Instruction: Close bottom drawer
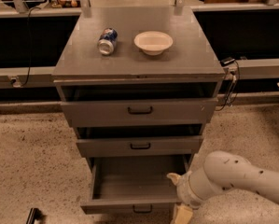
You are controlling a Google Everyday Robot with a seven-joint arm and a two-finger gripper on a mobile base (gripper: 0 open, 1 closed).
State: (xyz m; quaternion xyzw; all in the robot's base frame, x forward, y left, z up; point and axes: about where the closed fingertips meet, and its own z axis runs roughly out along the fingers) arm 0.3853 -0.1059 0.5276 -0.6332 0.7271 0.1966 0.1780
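Claw: the claw [178, 196] sits low at the right front corner of the bottom drawer [129, 183], on the end of a pale arm [241, 178] that comes in from the right edge.
Claw state: released; the two fingers [173, 177] stand apart, one tip over the drawer's right inner edge and the other lower, outside the front. Nothing is gripped. Whether either tip touches the metal cannot be told.
Bottom drawer: pulled well out of the grey cabinet, a shallow tray, bare inside, with its low front and small black handle [142, 209] nearest the camera.
Direction from claw: the drawer front runs leftward from the claw, its long axis lying left to right; the cabinet body lies behind it, away from the camera.
What the move likely turns on: the push probably has to go straight back along the slide line. Contact at the right end instead of the middle could skew the tray, so bearing nearer the handle looks safer.
Middle drawer [140, 146]: slightly out.
Top drawer [140, 110]: also ajar.
Surface [185, 55]: carries a can [107, 40] lying on its side and a pale bowl [153, 42], just beside each other.
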